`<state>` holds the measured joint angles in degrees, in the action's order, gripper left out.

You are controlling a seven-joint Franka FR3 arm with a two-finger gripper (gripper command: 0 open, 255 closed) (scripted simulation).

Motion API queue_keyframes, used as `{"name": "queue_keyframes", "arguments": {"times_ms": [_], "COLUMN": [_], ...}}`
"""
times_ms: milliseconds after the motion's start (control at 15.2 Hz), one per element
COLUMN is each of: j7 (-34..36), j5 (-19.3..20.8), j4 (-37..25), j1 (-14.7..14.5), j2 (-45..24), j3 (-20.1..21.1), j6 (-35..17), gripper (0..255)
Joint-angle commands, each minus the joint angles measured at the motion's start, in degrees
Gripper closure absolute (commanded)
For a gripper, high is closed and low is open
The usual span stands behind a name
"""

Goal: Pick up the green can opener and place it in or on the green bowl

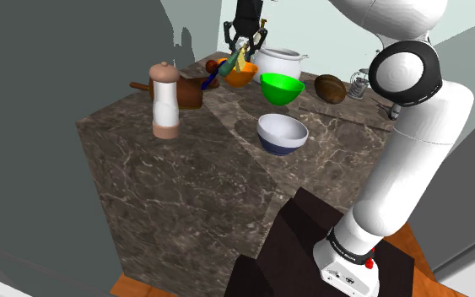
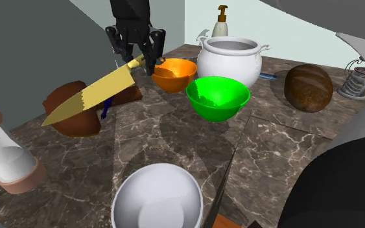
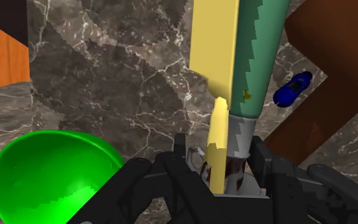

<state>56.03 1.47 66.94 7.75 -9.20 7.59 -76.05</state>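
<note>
My black gripper point(image 1: 245, 42) point(image 2: 137, 59) point(image 3: 225, 172) is shut on two things side by side, a yellow knife and the green can opener. They are held above the counter, slanting down from the fingers. The green bowl point(image 1: 281, 88) point(image 2: 217, 97) point(image 3: 50, 172) stands upright on the dark marble counter, to the right of the gripper in the second exterior view and a little nearer that camera. It holds nothing.
An orange bowl point(image 2: 173, 73) sits just beside the gripper, a white two-handled pot point(image 2: 229, 59) behind the green bowl. A brown wooden block point(image 2: 77, 107) and a blue item point(image 3: 292, 88) lie under the knife and can opener. A white bowl point(image 1: 282, 133), a pepper mill point(image 1: 165, 99) and a brown loaf point(image 2: 309, 86) also stand here.
</note>
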Motion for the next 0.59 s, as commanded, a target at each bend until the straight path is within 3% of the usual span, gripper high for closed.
{"name": "queue_keyframes", "arguments": {"times_ms": [0,528], "j7": [-2.1,-13.3], "j5": [-0.3,-1.1], "j4": [1.1,4.6], "j1": [1.3,7.9], "j2": [1.0,3.5], "j3": [-0.8,-5.7], "j6": [-0.2,-1.3], "gripper": [255,255]}}
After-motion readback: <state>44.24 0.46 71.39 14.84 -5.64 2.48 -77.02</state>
